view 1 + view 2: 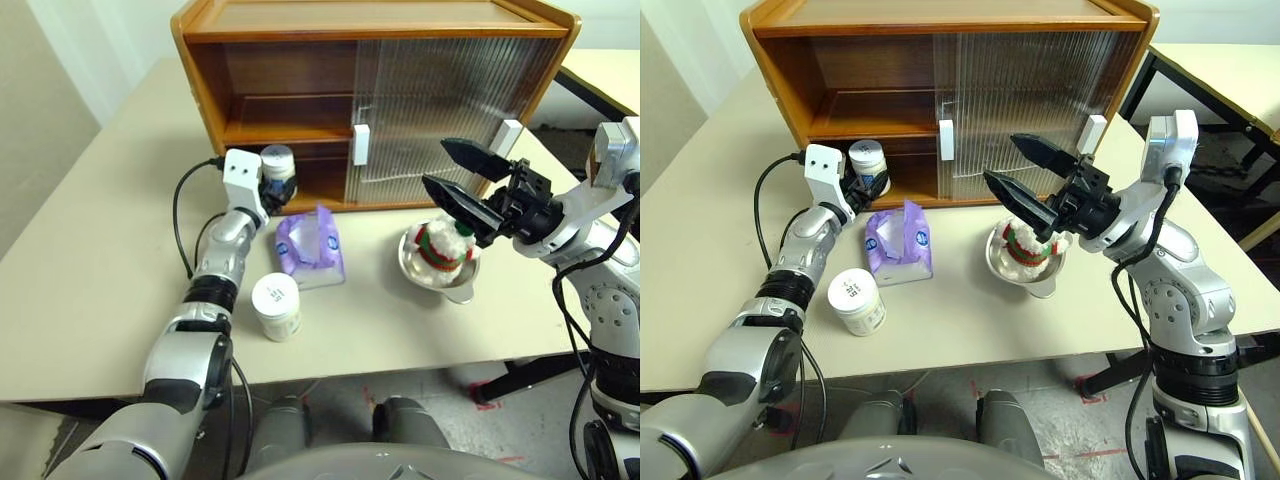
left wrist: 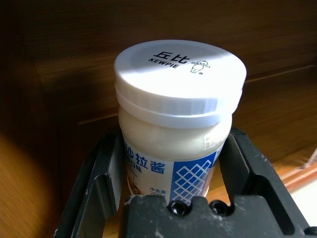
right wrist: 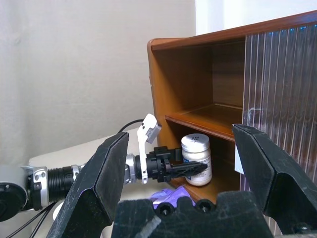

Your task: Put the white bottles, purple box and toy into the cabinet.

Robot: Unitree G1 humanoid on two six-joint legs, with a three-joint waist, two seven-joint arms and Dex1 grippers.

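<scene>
Here, beige table (white wall behind); left hand grips a bottle, right hand wide.

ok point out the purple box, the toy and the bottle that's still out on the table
purple box (image 1: 312, 246): left eye view, on its purple top face.
toy (image 1: 443, 247): left eye view, on its striped body, in the metal bowl.
bottle on the table (image 1: 276, 295): left eye view, on its lid.

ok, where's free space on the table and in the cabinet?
Bare tabletop left of the left arm. The cabinet's upper shelf is open. Crowded: the middle strip, with jar, tissue pack and bowl with toy.
</scene>
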